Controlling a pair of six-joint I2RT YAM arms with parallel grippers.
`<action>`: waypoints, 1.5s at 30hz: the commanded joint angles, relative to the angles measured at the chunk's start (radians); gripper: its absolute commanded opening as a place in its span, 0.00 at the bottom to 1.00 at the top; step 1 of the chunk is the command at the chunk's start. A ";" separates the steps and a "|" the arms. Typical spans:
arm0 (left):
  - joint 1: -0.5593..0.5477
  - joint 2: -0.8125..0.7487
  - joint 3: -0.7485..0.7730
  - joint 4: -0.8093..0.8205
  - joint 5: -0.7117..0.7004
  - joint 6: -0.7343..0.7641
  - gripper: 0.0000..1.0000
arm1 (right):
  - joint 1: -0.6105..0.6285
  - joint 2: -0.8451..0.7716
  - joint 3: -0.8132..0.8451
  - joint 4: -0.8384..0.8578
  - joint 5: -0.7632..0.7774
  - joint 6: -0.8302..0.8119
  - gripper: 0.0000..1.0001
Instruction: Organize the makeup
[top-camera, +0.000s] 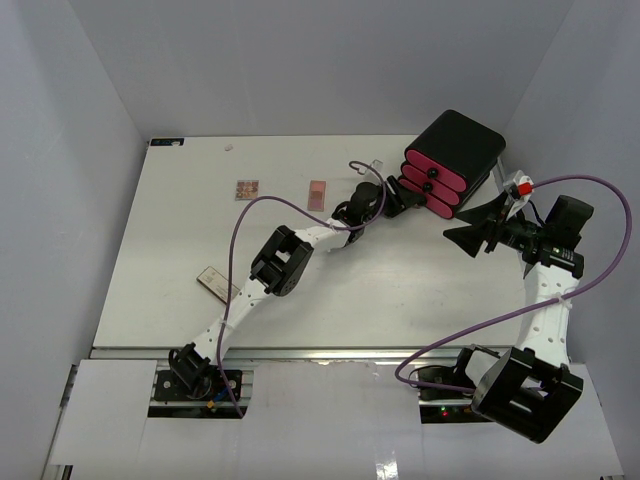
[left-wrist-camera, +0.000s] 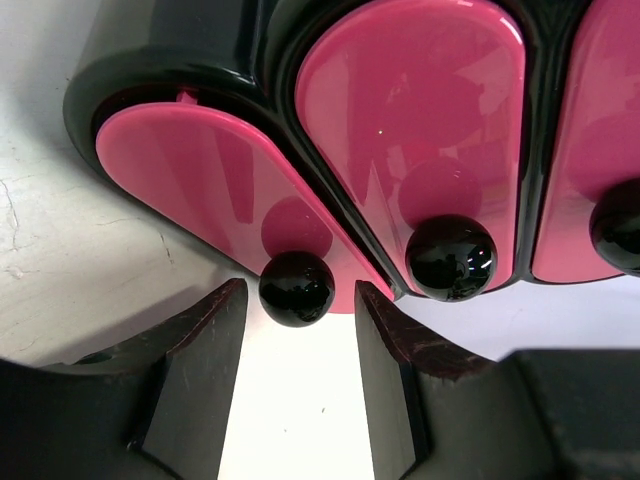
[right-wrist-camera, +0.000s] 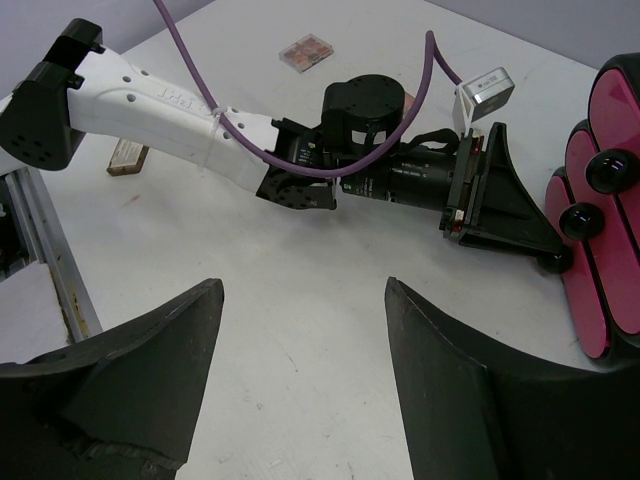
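My left gripper (left-wrist-camera: 297, 305) is open, its fingertips on either side of the black knob (left-wrist-camera: 296, 288) of an end pink drawer (left-wrist-camera: 190, 170), with a gap on each side. From above it (top-camera: 405, 196) is at the front of the black drawer box (top-camera: 458, 143). My right gripper (right-wrist-camera: 300, 290) is open and empty over bare table, right of the box front (top-camera: 476, 236). The makeup lies to the left: an eyeshadow palette (top-camera: 246, 189), a tan-pink flat piece (top-camera: 317, 194) and a brown case (top-camera: 215, 283). The palette (right-wrist-camera: 307, 51) and case (right-wrist-camera: 127, 157) also show in the right wrist view.
A small silver-clear camera is mounted on the left wrist (top-camera: 378, 165). A tiny pale item (top-camera: 229, 147) lies near the far edge. The other drawers each have a black knob (left-wrist-camera: 451, 257). Purple cables loop over both arms. White walls close in the table.
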 joint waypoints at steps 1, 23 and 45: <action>-0.014 -0.009 0.056 -0.111 0.025 0.034 0.58 | -0.006 0.006 0.003 0.021 -0.030 0.012 0.72; -0.027 -0.047 0.027 -0.134 -0.007 0.055 0.38 | -0.016 0.013 -0.006 0.025 -0.023 0.014 0.72; -0.001 -0.386 -0.498 0.055 0.114 0.150 0.65 | -0.025 0.020 -0.043 0.061 0.012 0.021 0.72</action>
